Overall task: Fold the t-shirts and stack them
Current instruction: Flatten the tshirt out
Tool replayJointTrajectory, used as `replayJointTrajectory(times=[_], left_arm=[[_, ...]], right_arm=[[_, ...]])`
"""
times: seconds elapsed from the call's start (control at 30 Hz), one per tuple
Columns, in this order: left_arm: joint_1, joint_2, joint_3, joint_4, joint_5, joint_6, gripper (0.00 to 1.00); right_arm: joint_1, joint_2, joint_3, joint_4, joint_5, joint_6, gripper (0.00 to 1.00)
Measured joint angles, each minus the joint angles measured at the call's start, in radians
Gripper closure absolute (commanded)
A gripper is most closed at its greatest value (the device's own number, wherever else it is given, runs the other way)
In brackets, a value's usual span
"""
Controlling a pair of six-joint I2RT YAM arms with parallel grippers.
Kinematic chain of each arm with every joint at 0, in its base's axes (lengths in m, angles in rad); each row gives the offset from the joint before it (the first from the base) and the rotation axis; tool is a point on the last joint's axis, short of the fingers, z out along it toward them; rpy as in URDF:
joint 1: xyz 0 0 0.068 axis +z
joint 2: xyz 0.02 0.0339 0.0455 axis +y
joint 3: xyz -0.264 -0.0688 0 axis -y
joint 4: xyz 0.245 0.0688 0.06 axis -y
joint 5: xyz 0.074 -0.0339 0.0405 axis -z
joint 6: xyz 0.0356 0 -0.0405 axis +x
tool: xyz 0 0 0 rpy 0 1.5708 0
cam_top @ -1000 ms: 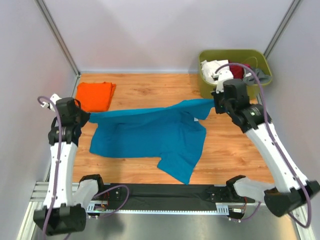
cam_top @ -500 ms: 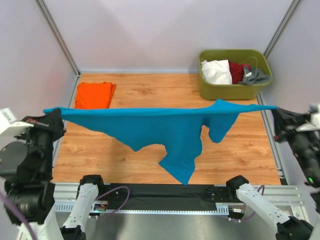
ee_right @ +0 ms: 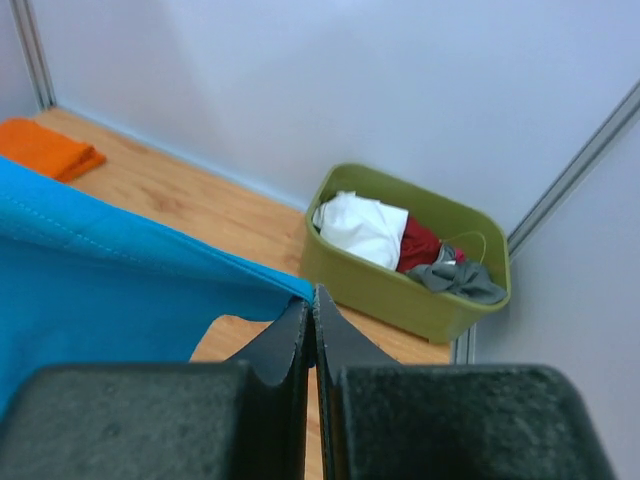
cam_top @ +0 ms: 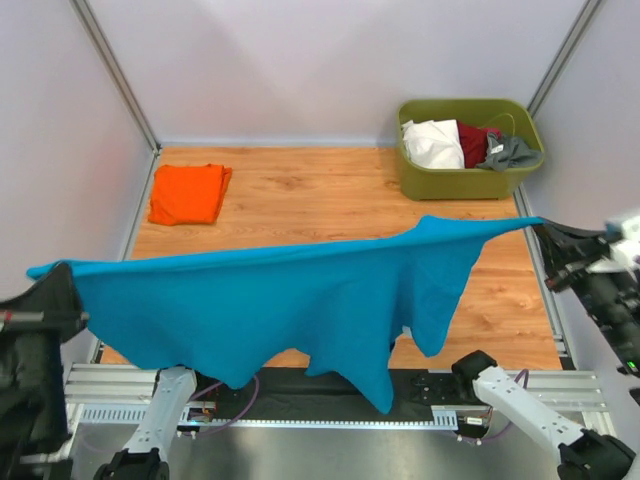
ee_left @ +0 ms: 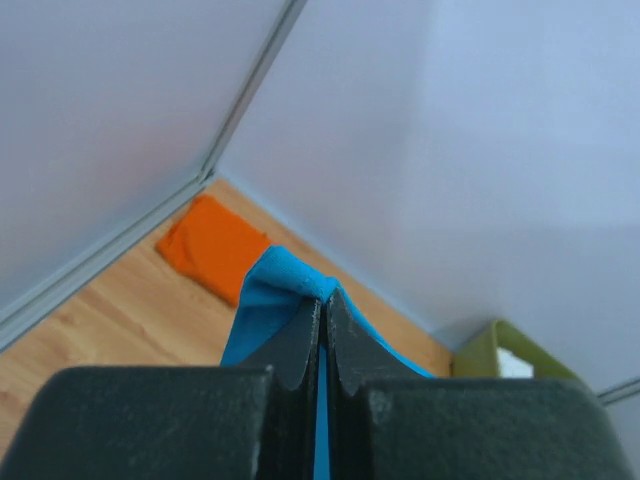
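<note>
The teal-blue t-shirt (cam_top: pixel 300 300) hangs stretched in the air across the whole width of the table, its lower parts drooping over the near edge. My left gripper (cam_top: pixel 55 280) is shut on its left corner (ee_left: pixel 290 285) at the near left. My right gripper (cam_top: pixel 545 228) is shut on its right corner (ee_right: pixel 300 290) at the right edge. The orange t-shirt (cam_top: pixel 187 192) lies folded at the far left of the table, also visible as an orange patch (ee_left: pixel 212 247) in the left wrist view.
An olive-green tub (cam_top: pixel 470 148) holding white, red and grey clothes stands at the far right corner, seen too as the green tub (ee_right: pixel 405 250) in the right wrist view. White walls close the table on three sides. A black rail (cam_top: pixel 320 385) runs along the near edge.
Both arms swung outward and up, lifting the teal-blue t-shirt off the table and pulling it taut. Since half a second ago the left end has come lower and nearer.
</note>
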Motion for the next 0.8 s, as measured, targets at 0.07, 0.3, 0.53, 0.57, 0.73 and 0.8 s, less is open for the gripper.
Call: replayJointTrajectory(times=[0.07,0.3,0.53,0.57,0.73,0.8], left_arm=[[0.0,0.031,-0.091,0.008,-0.002,0.003,1.0],[-0.006,0.346,-0.43,0.135,-0.011,0.02,1.0],[-0.006,0.581,-0.621,0.273,-0.019,0.009,1.0],[-0.006,0.594,-0.645,0.293,-0.021,0.002,1.0],[-0.005,0.706,-0.719,0.4,-0.029,-0.016,1.0],[-0.001,0.784,-0.726,0.453,-0.023,-0.018,1.0]], right_arm=[[0.057,0.032,-0.055,0.011,0.065,-0.024,1.0],[0.14,0.263,-0.281,0.12,0.251,-0.119,1.0],[0.053,0.531,-0.394,0.216,0.239,-0.127,1.0],[0.044,0.56,-0.402,0.226,0.237,-0.127,1.0],[0.025,0.724,-0.403,0.301,0.238,-0.132,1.0],[0.022,0.804,-0.382,0.328,0.244,-0.14,1.0]])
